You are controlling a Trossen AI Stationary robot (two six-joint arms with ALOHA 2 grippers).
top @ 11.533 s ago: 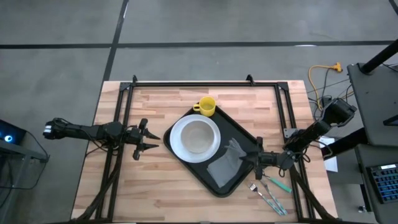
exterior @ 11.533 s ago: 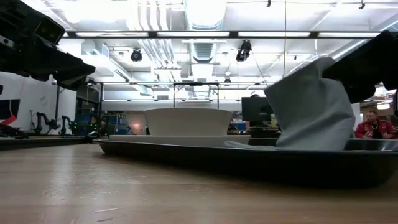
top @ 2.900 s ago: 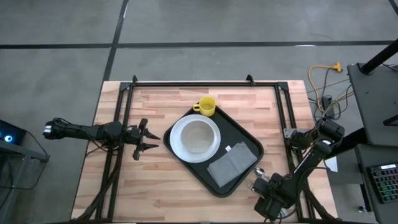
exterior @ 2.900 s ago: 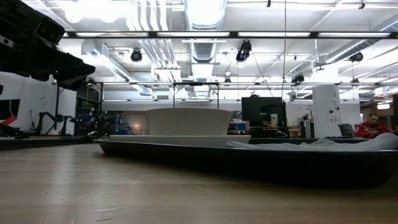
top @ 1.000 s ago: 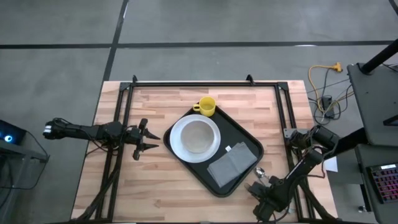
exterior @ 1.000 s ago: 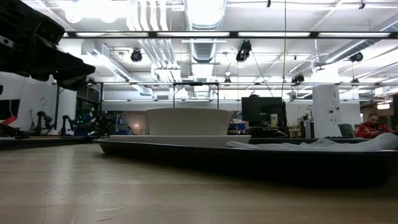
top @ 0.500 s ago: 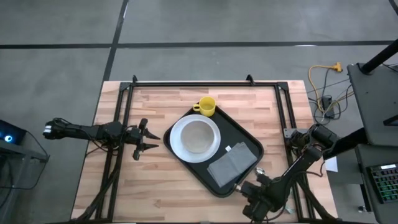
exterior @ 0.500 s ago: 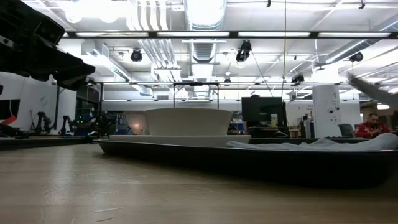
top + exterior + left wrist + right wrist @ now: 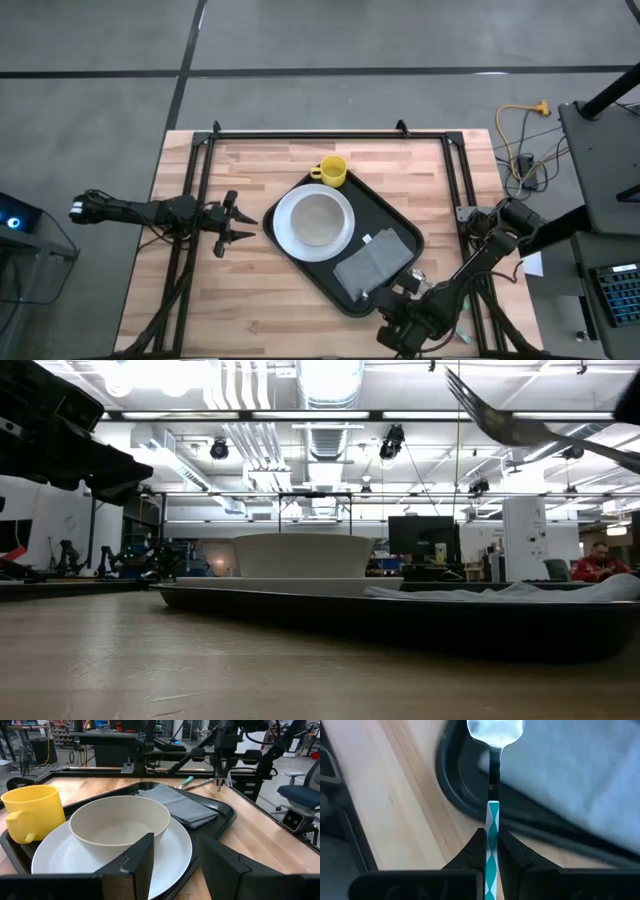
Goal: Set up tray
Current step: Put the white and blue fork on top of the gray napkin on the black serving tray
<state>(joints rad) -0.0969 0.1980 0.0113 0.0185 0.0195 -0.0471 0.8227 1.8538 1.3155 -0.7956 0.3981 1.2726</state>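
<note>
The black tray (image 9: 392, 218) lies slantwise mid-table. It carries a white plate with a bowl (image 9: 315, 218), a yellow mug (image 9: 332, 170) and a folded grey napkin (image 9: 375, 262). My right gripper (image 9: 405, 297) hovers by the tray's near right corner, shut on a utensil with a teal-and-white handle. The utensil's metal head (image 9: 495, 730) is over the tray's rim and the napkin's edge; in the low view it (image 9: 500, 418) looks like a fork. My left gripper (image 9: 240, 225) waits open, left of the tray (image 9: 220, 817). My right gripper pinches the utensil's teal-and-white handle (image 9: 492, 817) between its two fingers (image 9: 512, 852). The utensil runs forward along the fingers, with the metal head pointing away from the gripper. It is lifted clear of the table and tray, high in the low view.
More cutlery (image 9: 192, 782) lies on the wood beyond the tray's right side. Black frame rails (image 9: 320, 134) run along the far edge and down both sides. Bare wood shows left of the tray and along the near edge (image 9: 250, 310).
My right arm has swung toward the table's left along the near edge, carrying the utensil toward the tray's near right corner. In the low view the utensil has come into sight at upper right and now shows larger and higher. The left arm and the plate, bowl and mug have kept still; the napkin, earlier held up by my right gripper, now lies on the tray.
</note>
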